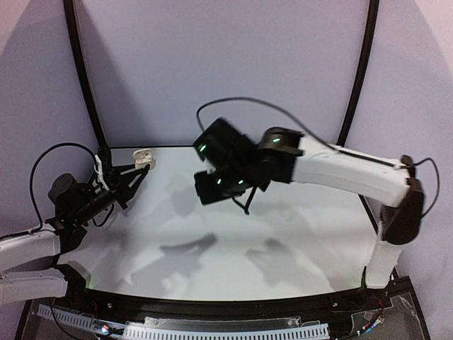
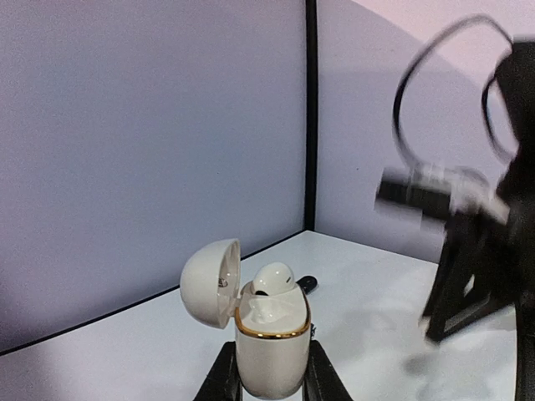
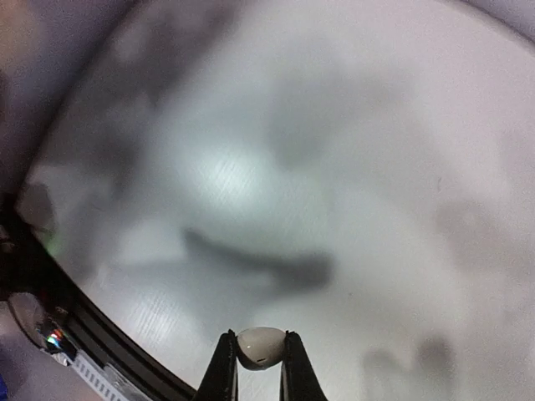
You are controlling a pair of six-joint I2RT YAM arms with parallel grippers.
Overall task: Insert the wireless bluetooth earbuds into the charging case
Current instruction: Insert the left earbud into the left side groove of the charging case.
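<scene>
The surface [image 1: 297,241] is white and glossy, mottled with soft arm shadows. Pale lilac walls [image 1: 226,57] close it in, and two black poles [image 1: 83,78] rise at about 10 and 2 o'clock. Its near edge at 6 o'clock carries a dark rim [image 1: 212,312] and a toothed cable strip [image 1: 233,331].

The left fingers [image 2: 219,380] clamp either side of a white case [image 2: 272,342] with a gold band, held upright over the 10 o'clock corner. From the left wrist its lid hangs open toward 9 o'clock, and one white bud [image 2: 273,277] sits inside. The right fingers [image 3: 221,368] stand narrow, pinching a second bud [image 3: 259,346], also white, up off the surface near the middle and well apart from the case.

The right arm [image 1: 340,170] is smeared by blur both from overhead and from the left wrist, so its fingers are hard to trace there. The bottom of the case shows just inside the frame. A small dark thing [image 2: 308,284] lies just behind the case; I cannot tell what it is.

Bare white surface shows between the two arms and out toward 4 o'clock.
</scene>
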